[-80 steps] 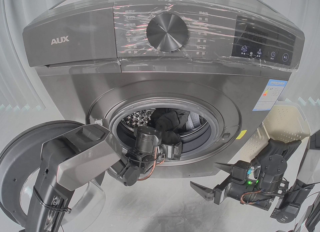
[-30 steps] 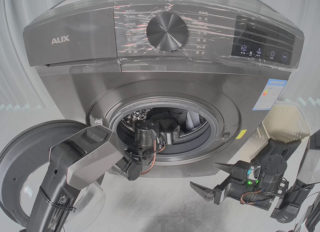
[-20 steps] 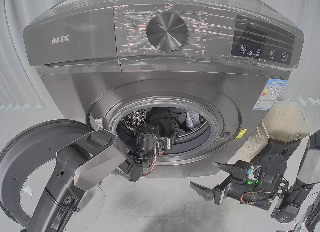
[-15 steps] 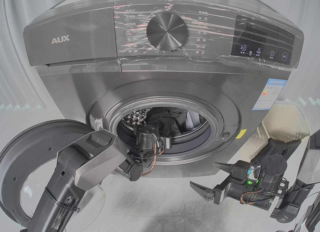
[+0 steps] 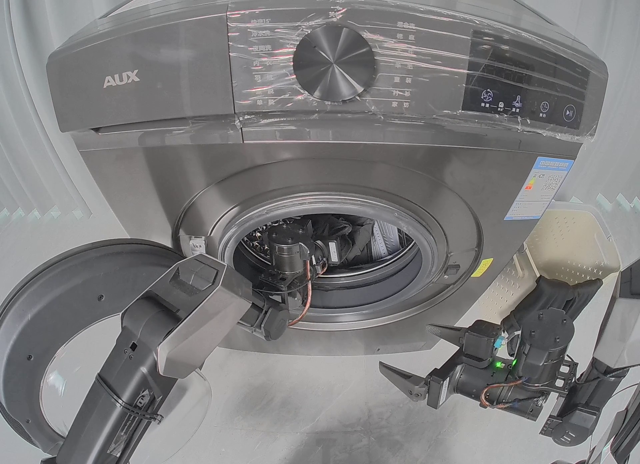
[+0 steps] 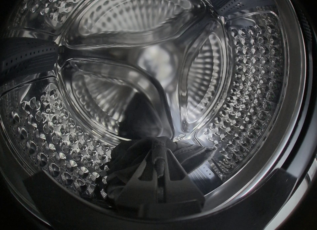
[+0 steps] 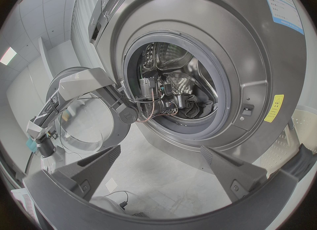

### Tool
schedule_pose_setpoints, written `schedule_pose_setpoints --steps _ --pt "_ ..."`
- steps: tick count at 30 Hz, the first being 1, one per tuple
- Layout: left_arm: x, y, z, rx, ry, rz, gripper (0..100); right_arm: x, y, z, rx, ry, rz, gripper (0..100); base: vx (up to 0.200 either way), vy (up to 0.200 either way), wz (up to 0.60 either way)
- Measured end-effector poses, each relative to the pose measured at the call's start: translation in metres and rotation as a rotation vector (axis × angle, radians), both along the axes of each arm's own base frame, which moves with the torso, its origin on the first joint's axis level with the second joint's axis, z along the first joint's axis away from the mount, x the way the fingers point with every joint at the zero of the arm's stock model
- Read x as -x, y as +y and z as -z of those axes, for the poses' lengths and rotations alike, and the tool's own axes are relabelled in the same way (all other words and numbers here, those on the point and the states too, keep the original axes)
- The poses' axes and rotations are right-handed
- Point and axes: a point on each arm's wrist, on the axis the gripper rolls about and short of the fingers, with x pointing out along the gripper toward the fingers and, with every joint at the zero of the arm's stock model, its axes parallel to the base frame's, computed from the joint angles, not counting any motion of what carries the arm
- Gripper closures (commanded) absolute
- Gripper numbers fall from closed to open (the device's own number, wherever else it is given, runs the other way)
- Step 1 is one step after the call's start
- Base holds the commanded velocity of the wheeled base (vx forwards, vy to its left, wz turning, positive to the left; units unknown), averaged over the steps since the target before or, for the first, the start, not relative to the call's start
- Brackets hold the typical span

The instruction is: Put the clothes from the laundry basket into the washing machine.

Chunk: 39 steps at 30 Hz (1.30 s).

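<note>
The left arm [image 5: 180,312] has an angular light-grey shell above a black link that is bound with a black strap [image 5: 130,409]. Its wrist is a black cylinder [image 5: 287,245], and a copper-coloured cable [image 5: 303,302] loops past a round black joint [image 5: 272,321]. The left gripper [image 6: 158,154] has two dark-grey wedge fingers. The right arm [image 5: 547,345] is black, with a small green light [image 5: 497,365] and a thin copper wire [image 5: 499,389]. The right gripper [image 5: 405,348] has dark-grey tapered fingers with ribbed pads [image 7: 114,153], each fixed by a screw [image 7: 235,185]
</note>
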Motion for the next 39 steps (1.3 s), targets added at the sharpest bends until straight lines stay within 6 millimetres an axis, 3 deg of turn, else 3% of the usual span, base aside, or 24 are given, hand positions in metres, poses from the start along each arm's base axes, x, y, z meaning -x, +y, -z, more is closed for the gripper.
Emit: schedule_pose_setpoints --steps 3,4,11,20,29,39 --pt "-0.001 0.002 0.002 -0.001 0.003 -0.007 100 0.000 0.000 0.000 0.000 0.000 0.000 0 0.000 0.000 0.00" --pt "-0.001 0.003 0.003 -0.001 0.005 -0.008 0 0.000 0.000 0.000 0.000 0.000 0.000 0 0.000 0.000 0.00" --pt "0.002 0.005 0.006 0.003 0.032 -0.008 0 0.000 0.000 0.002 0.004 0.006 0.001 0 0.000 0.000 0.00" --pt "0.021 0.002 0.004 -0.013 0.065 0.015 0 0.000 -0.001 0.002 0.006 0.008 0.002 0 0.000 0.000 0.00" --pt "0.072 -0.009 -0.003 -0.059 0.118 0.126 0 0.002 -0.002 0.002 0.009 0.011 0.003 0 0.000 0.000 0.00" --pt "0.157 -0.001 -0.018 -0.105 0.160 0.271 0 0.003 -0.004 0.002 0.011 0.015 0.006 0 0.000 0.000 0.00"
